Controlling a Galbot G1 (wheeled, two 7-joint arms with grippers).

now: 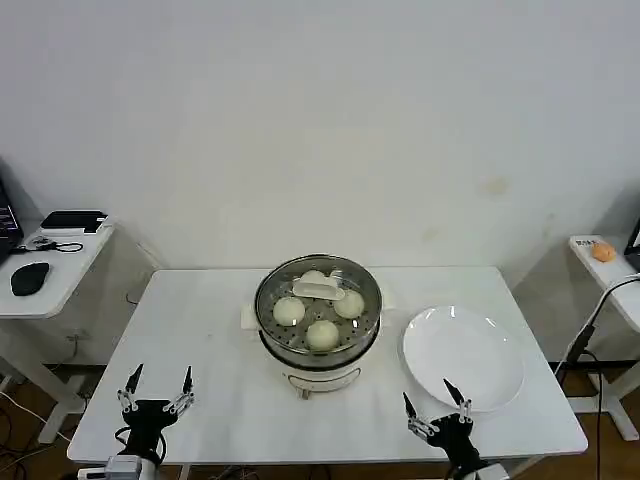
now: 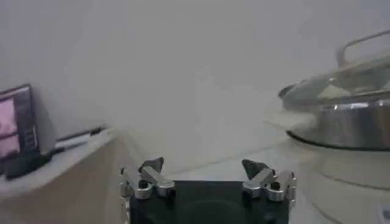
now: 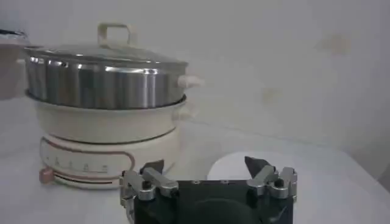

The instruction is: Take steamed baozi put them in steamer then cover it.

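Observation:
The steamer [image 1: 318, 345] stands at the middle of the white table, a shiny steel pot on a white base. Its cover [image 1: 345, 270], clear glass with a white bar handle [image 1: 318, 291], sits on top. Through the glass I see several cream-white steamed baozi [image 1: 322, 334]. My left gripper [image 1: 157, 386] is open and empty near the table's front left edge, well apart from the pot. My right gripper [image 1: 436, 403] is open and empty at the front right, by the plate. The right wrist view shows the steamer [image 3: 103, 85] covered; the left wrist view catches the lid's rim [image 2: 341, 82].
An empty flat white plate [image 1: 463, 357] lies right of the steamer, close to my right gripper. A side desk [image 1: 50, 262] with a mouse and small items stands far left; another small table [image 1: 605, 262] is far right. A wall rises behind.

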